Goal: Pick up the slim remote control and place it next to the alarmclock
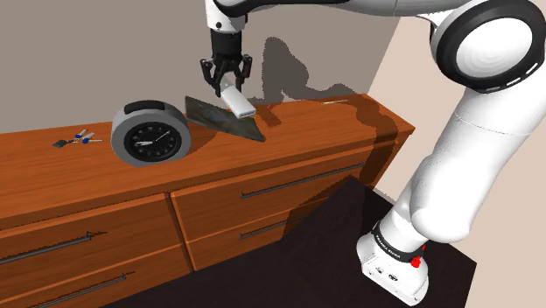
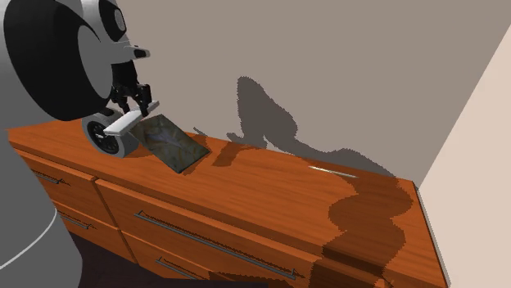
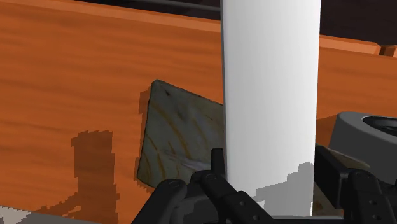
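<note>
My black gripper (image 1: 225, 87) is shut on a slim white remote (image 1: 236, 101), which hangs tilted just above the wooden dresser top (image 1: 297, 131). The round alarm clock (image 1: 150, 134), grey-rimmed with a black face, stands on the dresser toward the shoulder view's left of the remote. In the second exterior view the remote (image 2: 124, 123) hangs from the gripper (image 2: 133, 105) in front of the clock (image 2: 102, 137). In the wrist view the remote (image 3: 270, 95) is clasped between the fingers (image 3: 216, 167), with the clock (image 3: 366, 137) close beside it.
A dark mottled flat slab (image 1: 223, 118) leans tilted on the dresser under and beside the remote. A small bunch of keys (image 1: 77, 138) lies past the clock. A thin pale stick (image 2: 332, 172) rests by the wall. The dresser has drawers with long handles (image 1: 293, 182).
</note>
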Robot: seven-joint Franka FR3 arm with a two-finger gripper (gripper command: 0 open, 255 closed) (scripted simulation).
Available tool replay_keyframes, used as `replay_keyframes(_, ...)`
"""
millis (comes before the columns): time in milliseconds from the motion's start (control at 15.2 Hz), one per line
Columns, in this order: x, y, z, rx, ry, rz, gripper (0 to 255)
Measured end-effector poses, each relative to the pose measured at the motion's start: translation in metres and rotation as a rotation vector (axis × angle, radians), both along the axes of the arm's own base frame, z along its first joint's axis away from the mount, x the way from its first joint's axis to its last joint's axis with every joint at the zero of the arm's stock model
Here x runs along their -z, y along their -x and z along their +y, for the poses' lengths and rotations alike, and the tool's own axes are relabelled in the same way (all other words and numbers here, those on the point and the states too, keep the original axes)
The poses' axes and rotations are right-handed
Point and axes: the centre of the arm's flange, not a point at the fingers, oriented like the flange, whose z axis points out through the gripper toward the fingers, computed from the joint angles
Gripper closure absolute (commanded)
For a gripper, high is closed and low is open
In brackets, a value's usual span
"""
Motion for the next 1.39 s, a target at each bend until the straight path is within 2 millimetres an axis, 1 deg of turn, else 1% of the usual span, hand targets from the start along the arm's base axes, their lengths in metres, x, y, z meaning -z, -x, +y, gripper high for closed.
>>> replay_keyframes(726,0.059,0.000,0.000,0.000,0.000,0.000,255)
replay_keyframes(858,0.069,0.000,-0.002,0.000,0.000,0.000,255)
replay_keyframes(1122,0.089,-0.002,0.001,0.000,0.000,0.000,255)
replay_keyframes(1386,0.111,0.001,0.000,0.000,0.000,0.000,255)
